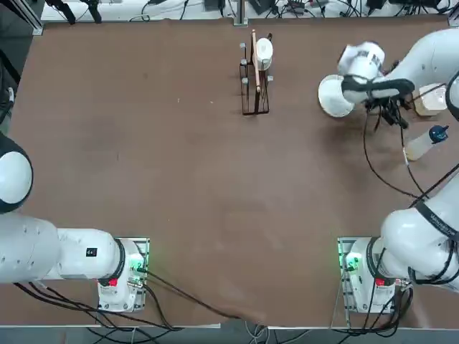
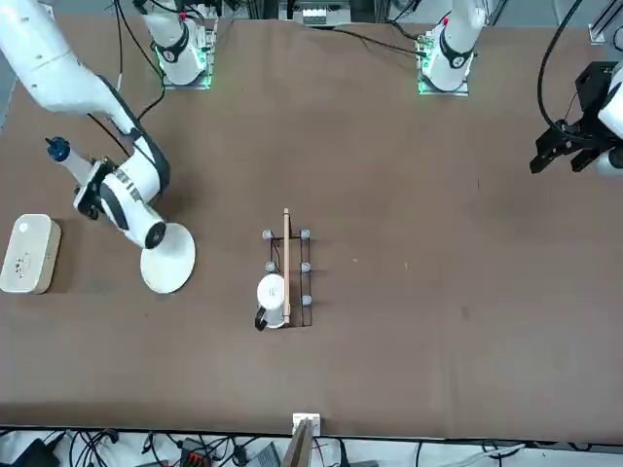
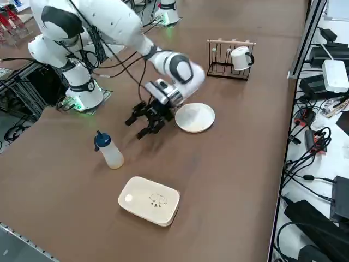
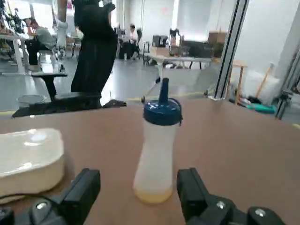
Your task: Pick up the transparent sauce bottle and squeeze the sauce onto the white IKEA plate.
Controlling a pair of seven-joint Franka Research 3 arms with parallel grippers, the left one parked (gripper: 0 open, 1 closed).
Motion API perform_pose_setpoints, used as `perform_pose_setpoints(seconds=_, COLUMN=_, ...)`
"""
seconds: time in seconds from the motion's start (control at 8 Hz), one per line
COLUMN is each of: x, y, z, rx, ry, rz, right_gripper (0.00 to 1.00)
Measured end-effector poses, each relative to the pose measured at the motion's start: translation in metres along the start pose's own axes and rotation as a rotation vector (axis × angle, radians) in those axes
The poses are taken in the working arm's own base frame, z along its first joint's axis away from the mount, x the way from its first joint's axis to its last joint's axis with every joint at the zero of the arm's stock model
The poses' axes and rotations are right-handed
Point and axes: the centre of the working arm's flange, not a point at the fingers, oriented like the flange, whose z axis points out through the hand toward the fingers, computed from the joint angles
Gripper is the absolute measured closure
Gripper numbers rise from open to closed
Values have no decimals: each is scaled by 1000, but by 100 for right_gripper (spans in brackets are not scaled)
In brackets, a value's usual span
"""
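The right arm's pincer (image 3: 146, 121), jaws spread wide and holding nothing, hovers low over the brown table (image 1: 179, 186), aimed at the transparent sauce bottle (image 3: 109, 149), which stands upright just ahead of its fingertips (image 4: 84, 190) with the blue cap up and apart from both. The white IKEA plate (image 3: 194, 117) lies flat directly behind the pincer, beside the wrist. A white rounded box (image 3: 150, 200) rests near the bottle, off to one side of the pincer.
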Motion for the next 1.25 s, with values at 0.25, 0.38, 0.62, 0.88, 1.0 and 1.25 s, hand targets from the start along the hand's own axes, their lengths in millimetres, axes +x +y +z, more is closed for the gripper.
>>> perform_pose_setpoints(seconds=0.25, x=34, y=-18, z=-71, rx=-7, ry=-158, rz=-102, right_gripper=0)
perform_pose_setpoints(seconds=0.38, x=50, y=-24, z=-101, rx=1, ry=-242, rz=-186, right_gripper=0)
perform_pose_setpoints(seconds=0.62, x=62, y=-26, z=-130, rx=18, ry=-382, rz=-412, right_gripper=0)
perform_pose_setpoints(seconds=0.88, x=66, y=-31, z=-147, rx=76, ry=-540, rz=-644, right_gripper=0)
perform_pose_setpoints(seconds=1.0, x=75, y=-35, z=-155, rx=112, ry=-615, rz=-760, right_gripper=0)
perform_pose_setpoints(seconds=1.25, x=103, y=-45, z=-170, rx=202, ry=-740, rz=-971, right_gripper=0)
